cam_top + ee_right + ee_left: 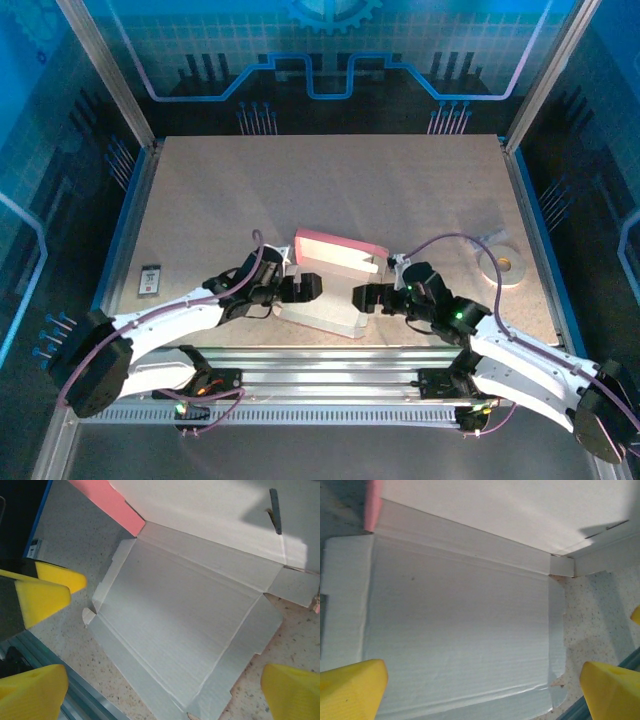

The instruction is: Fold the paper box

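The paper box (pixel 335 252) lies mid-table, partly folded. Its pink outer panel stands tilted at the back, and a pale whitish panel lies flat towards the near edge. My left gripper (pixel 308 287) is open at the box's left side, and my right gripper (pixel 360 297) is open at its right side. In the left wrist view the whitish inner face of the box (pixel 460 625) lies under the open left gripper (pixel 482 695), with nothing gripped. From the right wrist, the creased inner face (pixel 185 620) sits ahead of the open right gripper (pixel 162 692), and the left gripper's yellow fingers (pixel 45 590) show at the left.
A white tape roll (pixel 503 264) lies at the right of the table. A small dark card (pixel 150 279) lies at the left. A metal rail (pixel 320 365) runs along the near edge, close to the box's front flap.
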Tool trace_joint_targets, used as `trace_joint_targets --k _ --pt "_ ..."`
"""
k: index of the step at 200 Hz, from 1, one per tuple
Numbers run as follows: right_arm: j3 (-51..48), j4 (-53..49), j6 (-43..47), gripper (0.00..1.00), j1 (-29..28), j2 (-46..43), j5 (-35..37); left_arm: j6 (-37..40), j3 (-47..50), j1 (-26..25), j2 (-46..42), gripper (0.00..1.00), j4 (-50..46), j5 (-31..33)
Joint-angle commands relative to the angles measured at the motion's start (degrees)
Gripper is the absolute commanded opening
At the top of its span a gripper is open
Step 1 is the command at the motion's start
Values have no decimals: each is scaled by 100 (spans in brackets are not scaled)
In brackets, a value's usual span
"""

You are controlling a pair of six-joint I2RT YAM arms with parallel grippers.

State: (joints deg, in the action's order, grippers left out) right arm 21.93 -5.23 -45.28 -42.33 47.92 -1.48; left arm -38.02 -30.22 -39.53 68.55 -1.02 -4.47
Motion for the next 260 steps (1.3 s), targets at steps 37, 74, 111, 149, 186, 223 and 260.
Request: trace_joint_targets --k 37,74,111,149,186,223,260 --pt "108 1049 -174 100 171 835 -179 -102 -53 25 624 99 686 -486" --pt "140 1604 -244 99 362 1380 -234 -513 132 -11 750 99 932 -204" --pt "271 1828 -106 99 708 1804 -323 -962 338 -94 778 99 1109 139" --pt "440 1868 99 100 1084 2087 -566 -1217 376 -161 852 99 1112 324" --pt "566 1858 274 100 1345 2378 -677 -1377 381 -284 970 99 1183 389" --pt "615 1839 472 100 1554 2559 -594 -1509 449 -371 1053 99 1265 451" --pt "702 1913 623 100 1726 2810 -649 -1520 460 -470 1055 99 1241 526"
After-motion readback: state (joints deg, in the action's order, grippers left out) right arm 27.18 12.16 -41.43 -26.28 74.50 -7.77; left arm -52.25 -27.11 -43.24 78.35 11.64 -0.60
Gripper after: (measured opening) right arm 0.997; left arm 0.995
